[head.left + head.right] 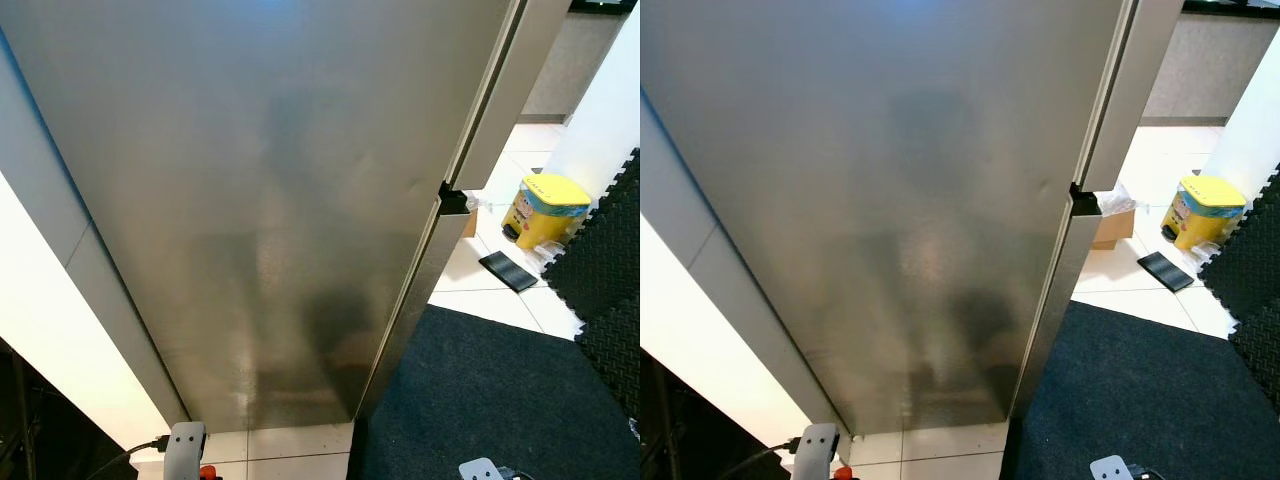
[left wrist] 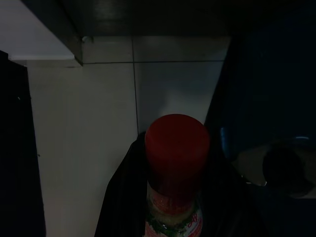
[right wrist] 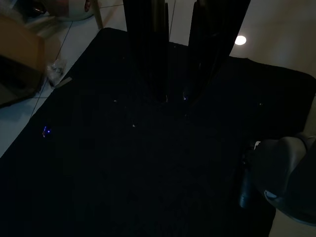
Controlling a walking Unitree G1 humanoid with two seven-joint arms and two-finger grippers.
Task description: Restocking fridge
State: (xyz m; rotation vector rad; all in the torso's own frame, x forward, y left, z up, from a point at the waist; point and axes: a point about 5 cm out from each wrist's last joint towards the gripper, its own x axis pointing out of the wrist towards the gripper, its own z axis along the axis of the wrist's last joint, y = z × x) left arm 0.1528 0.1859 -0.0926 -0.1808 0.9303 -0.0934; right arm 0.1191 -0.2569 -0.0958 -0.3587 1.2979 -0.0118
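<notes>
Two black fingers (image 2: pixel 123 197) of the left gripper (image 2: pixel 175 207) are clamped around a bottle (image 2: pixel 174 217) with a red cap (image 2: pixel 177 148), hanging low over pale floor tiles (image 2: pixel 89 148) in pretty dim light. The right gripper (image 3: pixel 175 96) hangs idle above a dark mat (image 3: pixel 123 163), its fingers (image 3: pixel 148 49) close to each other with just a narrow gap and nothing between them.

Further out, the fridge (image 1: pixel 270 180) is right in front, its big steel door shut and taking up most of the head view. Off to the right past the fridge there's a yellow bin (image 1: pixel 545 208) on the tiles, a small flat black thing (image 1: pixel 508 270) lying just beside it, and a cardboard box (image 1: pixel 1112 228) near the fridge's corner.
</notes>
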